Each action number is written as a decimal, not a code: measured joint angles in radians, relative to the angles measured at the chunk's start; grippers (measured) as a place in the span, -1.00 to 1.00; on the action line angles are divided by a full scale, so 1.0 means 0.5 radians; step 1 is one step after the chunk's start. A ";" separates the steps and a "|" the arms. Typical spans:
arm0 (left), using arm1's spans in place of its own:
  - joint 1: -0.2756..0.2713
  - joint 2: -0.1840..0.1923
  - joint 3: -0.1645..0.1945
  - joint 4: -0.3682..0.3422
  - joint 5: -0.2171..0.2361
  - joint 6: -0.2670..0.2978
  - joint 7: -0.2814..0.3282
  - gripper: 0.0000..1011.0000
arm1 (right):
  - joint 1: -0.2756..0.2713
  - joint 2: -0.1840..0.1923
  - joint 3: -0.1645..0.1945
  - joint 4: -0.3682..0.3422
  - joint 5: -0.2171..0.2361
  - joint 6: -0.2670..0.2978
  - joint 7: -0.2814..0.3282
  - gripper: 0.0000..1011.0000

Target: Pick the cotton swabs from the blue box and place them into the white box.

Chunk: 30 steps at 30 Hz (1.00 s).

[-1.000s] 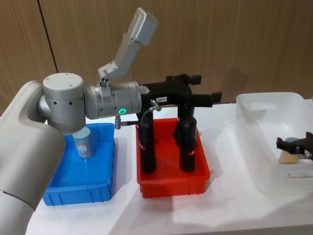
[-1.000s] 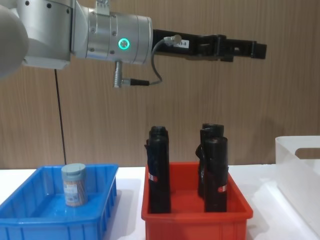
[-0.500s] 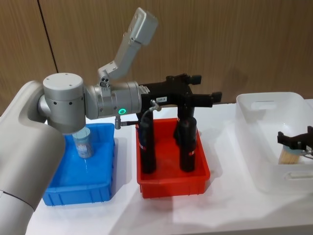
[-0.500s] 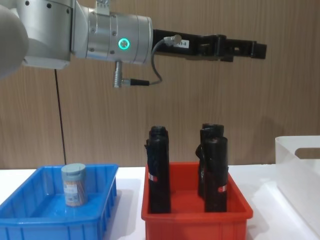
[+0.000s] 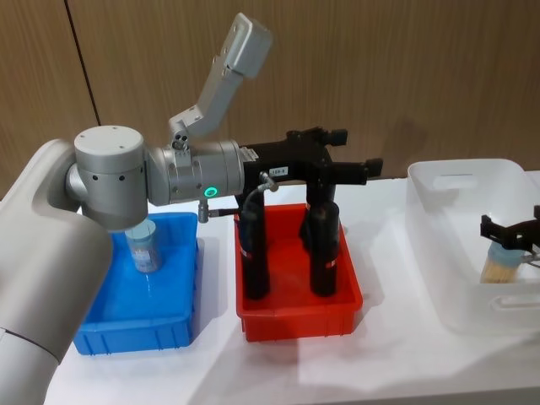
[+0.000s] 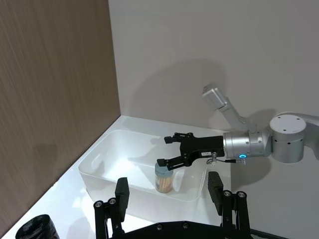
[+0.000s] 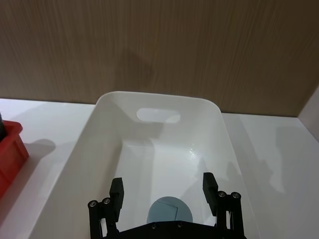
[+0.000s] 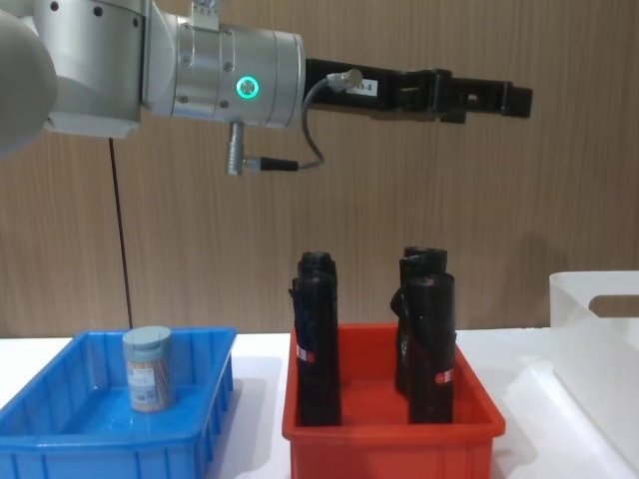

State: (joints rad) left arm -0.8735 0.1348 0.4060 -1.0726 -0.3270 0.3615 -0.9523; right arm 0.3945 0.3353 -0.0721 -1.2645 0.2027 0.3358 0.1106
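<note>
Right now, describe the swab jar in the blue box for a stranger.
Find the blue box on the robot's left, beside the red bin. Standing upright inside is one small clear jar of tan-stick swabs with a pale blue-grey lid, unlike the tall black cylinders.

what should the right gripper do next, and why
Probably lift the right gripper up out of the white box: its fingers are spread and a cotton swab jar stands on the box floor below them. Another jar waits in the blue box. The left gripper hangs over the red bin.
</note>
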 joint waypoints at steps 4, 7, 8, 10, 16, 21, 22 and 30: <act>0.000 0.000 0.000 0.000 0.000 0.000 0.000 0.98 | -0.056 0.004 0.009 -0.089 0.025 -0.039 -0.020 0.98; 0.000 0.000 0.000 0.000 0.000 0.000 0.000 0.98 | -0.107 0.007 0.016 -0.169 0.043 -0.080 -0.041 0.98; 0.000 0.000 0.000 0.000 0.000 0.000 0.000 0.98 | -0.120 0.008 0.018 -0.188 0.046 -0.089 -0.048 0.98; 0.000 0.000 0.000 0.000 0.000 0.000 0.000 0.98 | -0.163 0.010 0.023 -0.253 0.059 -0.117 -0.064 0.98; 0.000 0.000 0.000 0.000 0.000 0.000 0.000 0.98 | -0.246 0.013 0.034 -0.382 0.084 -0.165 -0.100 0.98; 0.003 0.001 0.000 -0.002 0.000 0.000 0.003 0.98 | -0.256 0.014 0.034 -0.395 0.087 -0.173 -0.104 0.98; 0.009 0.003 0.000 -0.006 0.000 -0.002 0.009 0.98 | -0.262 0.014 0.030 -0.403 0.087 -0.177 -0.104 0.98; 0.090 0.034 0.006 -0.077 0.016 -0.047 0.129 0.98 | -0.348 0.012 -0.024 -0.497 0.101 -0.244 -0.103 0.98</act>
State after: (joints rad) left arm -0.8287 0.1517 0.4091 -1.1110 -0.3193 0.3380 -0.8877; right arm 0.2203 0.3416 -0.0843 -1.5132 0.2531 0.2140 0.0591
